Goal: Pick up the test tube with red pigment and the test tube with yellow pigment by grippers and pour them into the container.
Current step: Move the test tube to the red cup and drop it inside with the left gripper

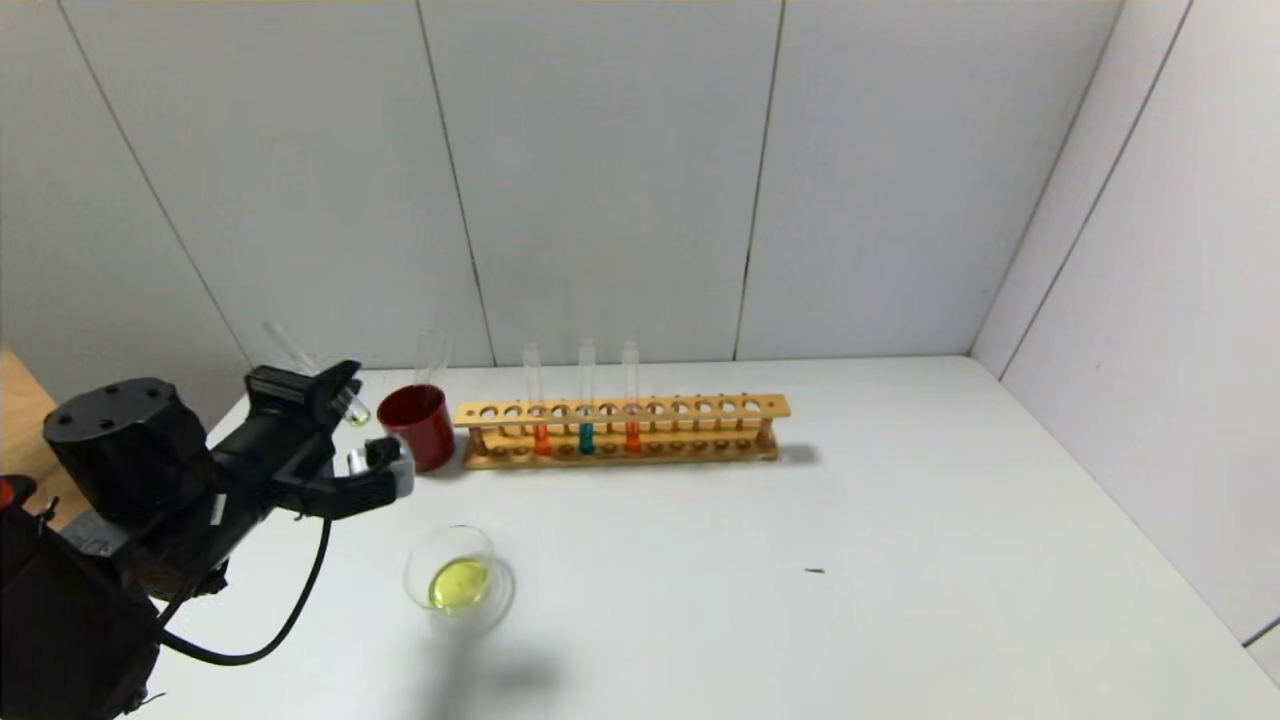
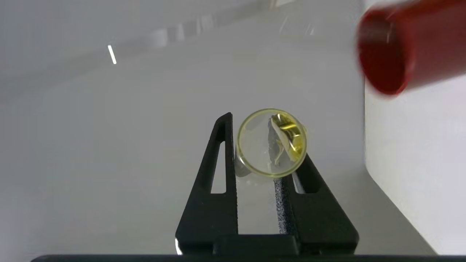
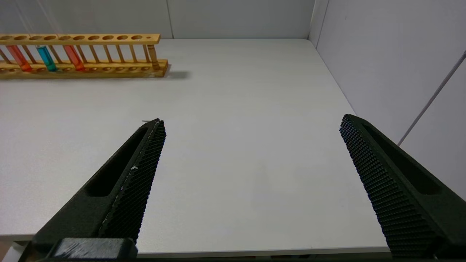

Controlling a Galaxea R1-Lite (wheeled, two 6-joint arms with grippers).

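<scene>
The white table [image 1: 800,560] is seen filling the lower part of the head view, walled by pale panels. At about twelve o'clock on it, a long wooden rack [image 1: 620,430] is set crosswise, and three tubes are stood upright in its left half: a tube with red liquid [image 1: 541,420], a tube with teal liquid [image 1: 586,420] between, and a second tube with red liquid [image 1: 631,420].

A dark red cup [image 1: 417,425] is placed just beside the rack's left end. At roughly seven o'clock on the table, the small clear glass dish [image 1: 458,578] is found, with a pool of yellow liquid lying in its bottom.

The left gripper [image 1: 345,395] is held above the table at about ten o'clock, beside the cup. Its fingers [image 2: 218,174] are clamped on the slim clear yellow tube [image 2: 271,142], which is tilted; in the wrist view its round open mouth is faced, and only a yellowish trace is seen inside.

The right gripper [image 3: 251,145] is shown only in its own wrist view, over bare table, with its jaws spread wide apart and nothing between them.
</scene>
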